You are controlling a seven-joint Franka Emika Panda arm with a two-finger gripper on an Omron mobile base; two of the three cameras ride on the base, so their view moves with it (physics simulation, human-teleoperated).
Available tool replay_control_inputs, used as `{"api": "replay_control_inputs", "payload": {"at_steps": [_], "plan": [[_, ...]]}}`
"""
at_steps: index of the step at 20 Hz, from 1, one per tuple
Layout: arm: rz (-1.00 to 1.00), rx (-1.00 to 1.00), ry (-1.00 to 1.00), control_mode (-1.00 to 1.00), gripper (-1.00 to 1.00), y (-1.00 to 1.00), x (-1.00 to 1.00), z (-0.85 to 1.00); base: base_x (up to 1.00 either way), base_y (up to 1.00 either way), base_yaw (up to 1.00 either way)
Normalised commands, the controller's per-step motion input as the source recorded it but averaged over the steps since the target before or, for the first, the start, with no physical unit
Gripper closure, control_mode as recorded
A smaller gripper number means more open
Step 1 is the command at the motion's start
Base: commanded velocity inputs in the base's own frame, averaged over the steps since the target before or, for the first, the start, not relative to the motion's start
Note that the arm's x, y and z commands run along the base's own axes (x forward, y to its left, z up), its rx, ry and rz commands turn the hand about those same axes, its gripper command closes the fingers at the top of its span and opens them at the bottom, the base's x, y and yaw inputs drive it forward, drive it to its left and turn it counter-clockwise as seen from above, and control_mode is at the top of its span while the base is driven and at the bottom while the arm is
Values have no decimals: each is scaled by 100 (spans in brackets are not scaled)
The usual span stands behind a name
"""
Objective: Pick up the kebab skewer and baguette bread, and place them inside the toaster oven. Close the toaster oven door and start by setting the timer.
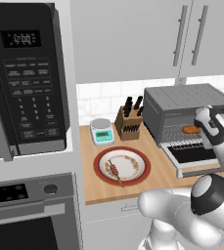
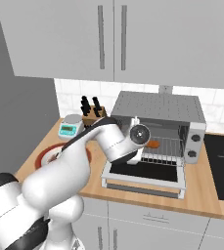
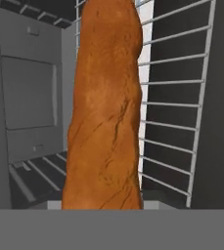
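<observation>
Baguette bread [image 3: 106, 107] inside the toaster oven [image 1: 182, 105], above the wire rack [image 3: 174, 97], long axis running straight away from the hand camera. Jaws clenched on its near end, door [image 2: 145, 176] dropped open. Kebab skewer [image 1: 115, 171] flat on the plate [image 1: 139, 176] on the desk, pointing front to back.

Baguette bread [image 1: 190, 129] in toaster oven [image 1: 182, 100]; kebab skewer [image 1: 115, 171] on plate [image 1: 138, 177].

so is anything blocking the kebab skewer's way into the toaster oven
Nothing visible does. The toaster oven door hangs open, and only the baguette bread lies on the rack. The kebab skewer is on the plate.
</observation>
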Motion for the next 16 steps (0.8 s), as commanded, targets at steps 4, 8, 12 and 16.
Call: {"api": "replay_control_inputs", "payload": {"at_steps": [4,8,12,16], "plan": [[-6,-3,-11,-100,100,-4,30,-18,0,0,0],[-6,-3,-8,-100,100,0,38,-18,0,0,0],[-5,-2,-3,-100,100,-8,17,-9,0,0,0],[-2,0,0,-100,100,-32,1,0,0,0,0]]}}
